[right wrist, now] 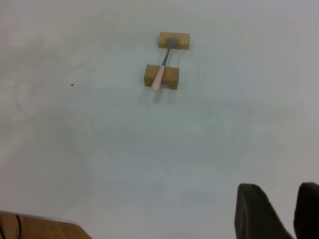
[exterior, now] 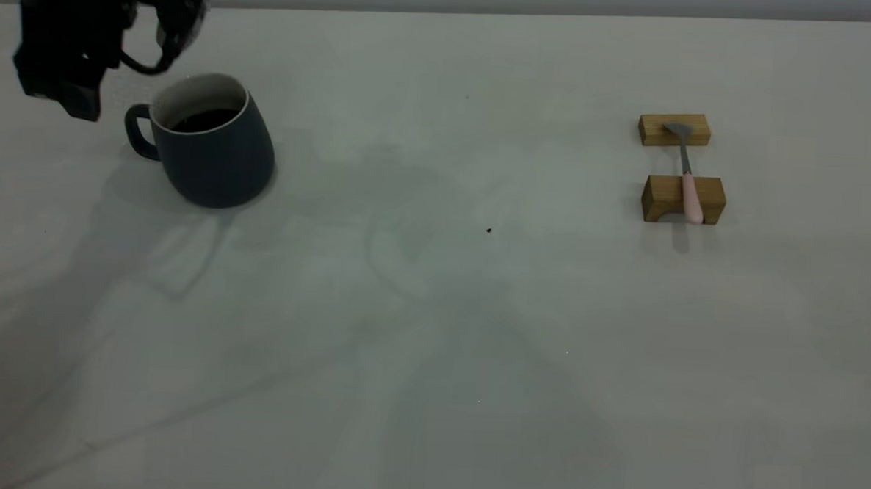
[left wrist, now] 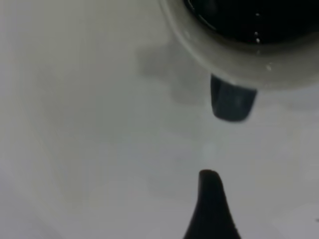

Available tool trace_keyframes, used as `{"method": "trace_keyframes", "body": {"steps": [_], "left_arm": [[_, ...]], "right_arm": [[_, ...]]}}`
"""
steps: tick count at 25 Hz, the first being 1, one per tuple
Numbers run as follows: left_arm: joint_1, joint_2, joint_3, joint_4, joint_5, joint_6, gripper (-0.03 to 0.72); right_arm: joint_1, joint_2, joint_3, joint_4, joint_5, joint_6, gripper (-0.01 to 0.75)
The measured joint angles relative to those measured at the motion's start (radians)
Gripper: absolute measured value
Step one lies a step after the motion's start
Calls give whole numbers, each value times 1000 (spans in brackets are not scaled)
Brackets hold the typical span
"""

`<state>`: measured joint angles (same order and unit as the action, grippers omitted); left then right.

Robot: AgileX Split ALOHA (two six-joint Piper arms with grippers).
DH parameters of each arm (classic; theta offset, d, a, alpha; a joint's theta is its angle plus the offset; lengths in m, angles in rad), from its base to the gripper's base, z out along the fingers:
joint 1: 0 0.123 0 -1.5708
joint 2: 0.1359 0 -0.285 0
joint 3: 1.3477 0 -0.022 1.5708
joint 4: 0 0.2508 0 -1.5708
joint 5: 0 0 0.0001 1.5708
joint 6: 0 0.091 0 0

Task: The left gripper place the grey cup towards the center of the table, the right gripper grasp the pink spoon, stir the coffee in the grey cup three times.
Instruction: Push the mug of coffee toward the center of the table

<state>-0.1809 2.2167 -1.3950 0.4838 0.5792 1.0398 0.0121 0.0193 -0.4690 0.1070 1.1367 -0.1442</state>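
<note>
The cup (exterior: 212, 143), dark slate-grey with a white inside and thin white rim, stands at the far left of the table (exterior: 432, 332), its loop handle pointing left. Dark coffee (exterior: 204, 119) fills it partway. The left gripper (exterior: 92, 38) hangs just left of and above the handle, grasping nothing; its fingers are wide open.

The spoon (exterior: 687, 175) lies far right across two wooden blocks (exterior: 683, 199), long axis running near to far, pink handle nearer, grey bowl on the farther block. The right gripper (right wrist: 279, 211) sits well apart from it, fingers slightly parted, empty.
</note>
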Motion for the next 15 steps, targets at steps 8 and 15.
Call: {"method": "trace_keyframes", "body": {"steps": [8, 15], "left_arm": [[0, 62, -5, 25, -88, 0, 552], [0, 97, -6, 27, -126, 1, 420]], "right_arm": [[0, 0, 0, 0, 0, 0, 238], [0, 0, 0, 0, 0, 0, 238]]}}
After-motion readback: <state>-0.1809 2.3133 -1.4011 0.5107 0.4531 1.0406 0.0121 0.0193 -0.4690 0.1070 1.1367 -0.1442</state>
